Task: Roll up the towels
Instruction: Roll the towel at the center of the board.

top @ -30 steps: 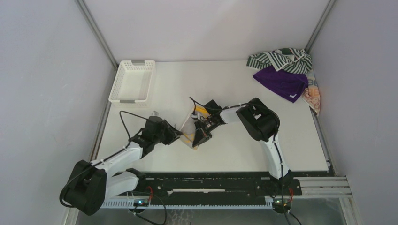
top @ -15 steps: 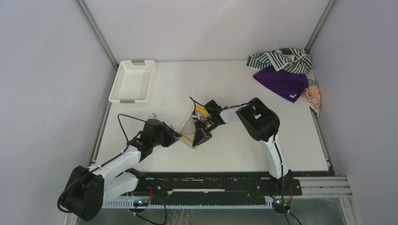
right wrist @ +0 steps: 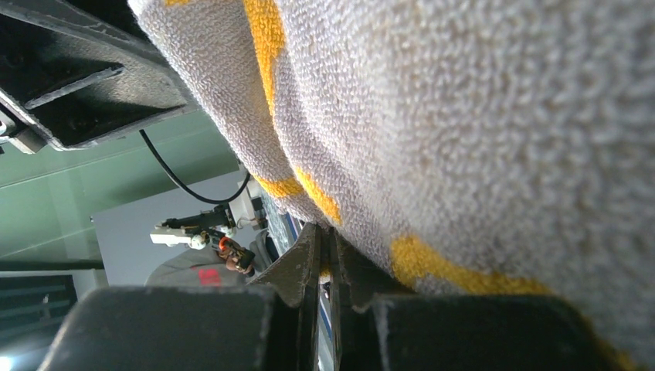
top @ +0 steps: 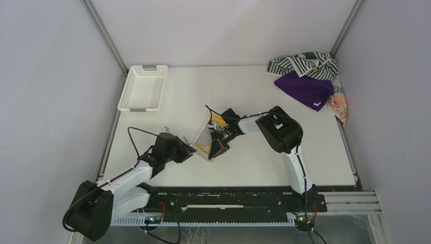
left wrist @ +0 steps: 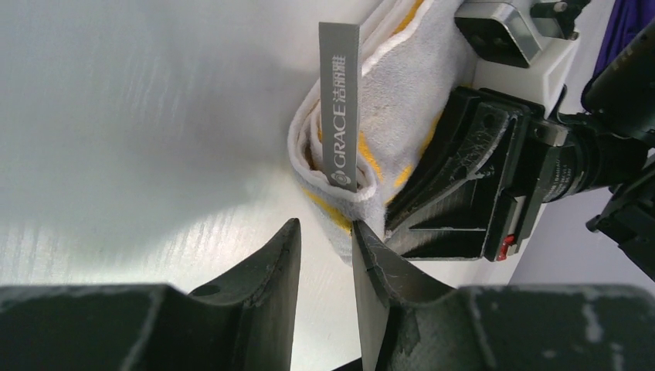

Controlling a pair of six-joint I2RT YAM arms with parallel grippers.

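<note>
A yellow-and-white towel [top: 205, 138], partly rolled, lies mid-table with a grey tag [left wrist: 340, 108] on its end. My right gripper [top: 217, 146] lies on the towel's right side, and the cloth [right wrist: 463, 116] lies under its fingers. Its jaws [right wrist: 328, 232] are shut, with a bit of yellow cloth pinched at the tips. My left gripper [top: 189, 148] is just left of the roll [left wrist: 386, 100]. It is open [left wrist: 324, 226] with nothing between the fingers, and one fingertip [left wrist: 363, 232] touches the roll's end. Green-striped [top: 304, 63], purple [top: 304, 89] and orange patterned [top: 339, 104] towels are heaped at the back right.
A white lattice basket [top: 144, 87] stands at the back left corner of the table. Grey walls close in the table on the left, back and right. A black rail with cables runs along the near edge [top: 228, 203].
My left arm has drawn back a little toward the near left, away from the roll. The right gripper and the towel have not moved.
</note>
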